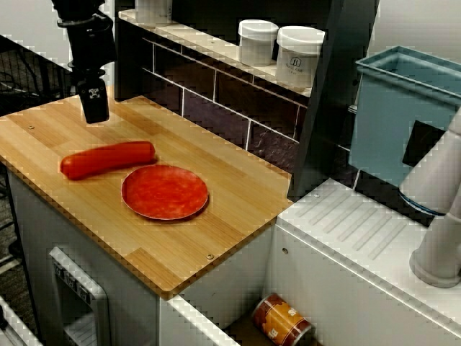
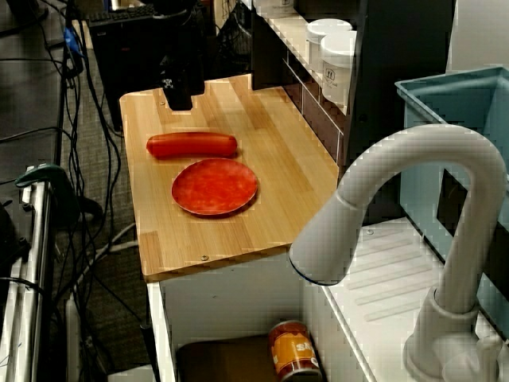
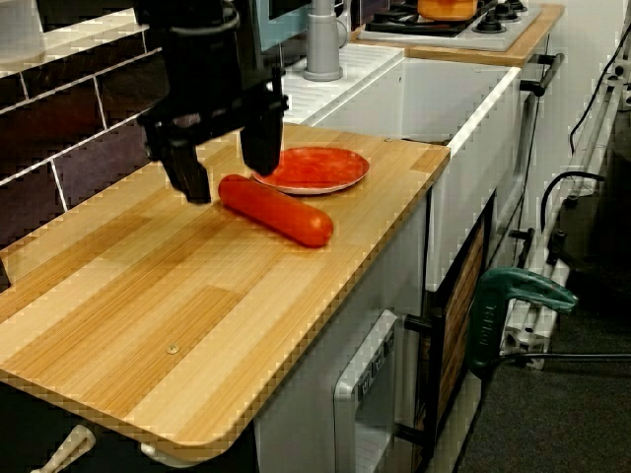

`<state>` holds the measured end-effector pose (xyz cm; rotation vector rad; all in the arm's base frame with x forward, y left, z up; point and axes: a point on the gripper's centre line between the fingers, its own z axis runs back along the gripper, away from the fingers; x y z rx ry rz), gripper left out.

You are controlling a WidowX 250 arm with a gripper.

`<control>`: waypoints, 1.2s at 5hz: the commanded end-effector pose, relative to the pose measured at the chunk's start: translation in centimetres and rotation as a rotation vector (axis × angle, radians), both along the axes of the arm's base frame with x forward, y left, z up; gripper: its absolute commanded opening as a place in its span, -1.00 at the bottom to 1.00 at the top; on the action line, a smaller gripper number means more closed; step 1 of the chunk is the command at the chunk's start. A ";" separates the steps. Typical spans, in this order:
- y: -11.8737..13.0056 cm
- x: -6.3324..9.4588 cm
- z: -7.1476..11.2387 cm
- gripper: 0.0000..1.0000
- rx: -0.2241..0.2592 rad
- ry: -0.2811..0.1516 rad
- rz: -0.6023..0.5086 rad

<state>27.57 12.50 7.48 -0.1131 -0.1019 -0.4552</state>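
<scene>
The fingers [image 3: 187,172] are spread wide and hold nothing. They are held over the desk [image 3: 148,315], close to a red sausage [image 3: 281,212]. A red plate [image 3: 315,169] is set just beside it, toward the edge by the sink [image 3: 463,148].

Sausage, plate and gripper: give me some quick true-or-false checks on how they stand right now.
1. The sausage lies on the plate. False: it lies on the counter, beside the plate.
2. The gripper is open. True.
3. The gripper holds the sausage. False: it holds nothing and hangs above the counter, apart from the sausage.
4. The plate has nothing on it. True.
5. A can lies down in the sink. True.
</scene>
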 end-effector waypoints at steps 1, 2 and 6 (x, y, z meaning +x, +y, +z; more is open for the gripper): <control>-0.7 -1.1 -0.7 1.00 0.020 -0.023 0.005; -1.7 -1.0 -0.3 1.00 0.027 -0.016 -0.006; -1.6 -0.6 -1.7 1.00 0.026 0.006 0.059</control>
